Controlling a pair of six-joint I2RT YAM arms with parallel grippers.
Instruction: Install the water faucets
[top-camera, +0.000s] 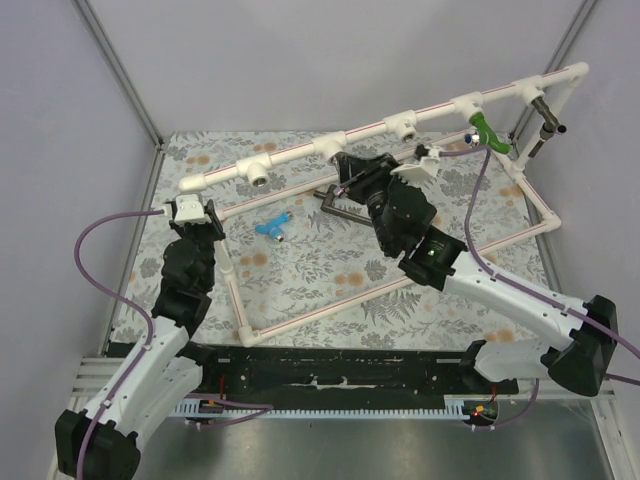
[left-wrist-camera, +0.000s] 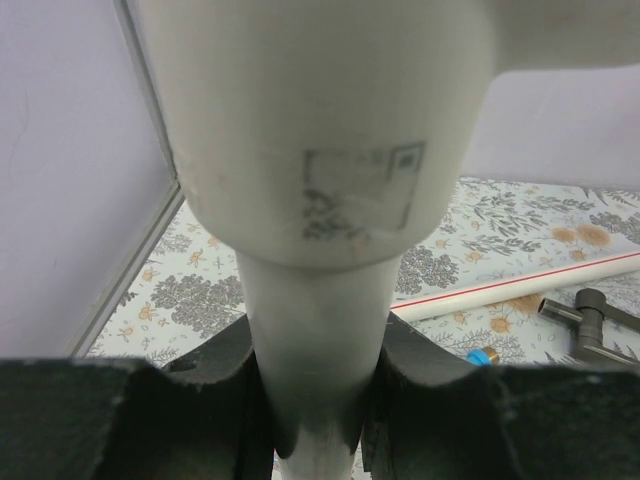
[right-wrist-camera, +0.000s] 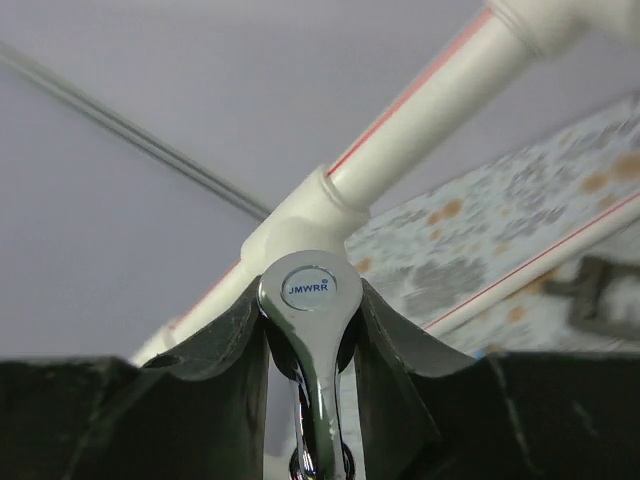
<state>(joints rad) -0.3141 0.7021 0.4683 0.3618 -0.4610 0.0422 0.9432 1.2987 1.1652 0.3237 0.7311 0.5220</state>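
Bracing the frame nearest the arm bases, the left gripper (left-wrist-camera: 318, 405) is closed tight around the white upright pipe (left-wrist-camera: 315, 320) just below its elbow joint (left-wrist-camera: 320, 130), its fingers pressed against both sides of the pipe. A little farther out, the light blue tap (top-camera: 272, 226) lies loose on the flowered table (top-camera: 300, 275), and the dark grey lever tap (top-camera: 335, 203) lies near it, neither one fitted. Beyond them the right gripper (right-wrist-camera: 312, 350) is clamped on the shiny silver tap (right-wrist-camera: 308, 287), holding it narrow-side between the fingers with its round cap up against the white tee (right-wrist-camera: 305, 220) on the raised rail (top-camera: 370, 130). Whether its thread has caught in the tee is hidden. Farther along the rail the green tap (top-camera: 487, 131) hangs from its fitting, apparently in place. The main risk from here looks like a crooked start: if the tap is not square to the port, turning would cross the threads or jam it. The polished metal could also slip in the fingers under twist — the grip sits on a thin, smooth neck. And if the left hold gives, the light frame would swing with the turn and pull the tee off line.
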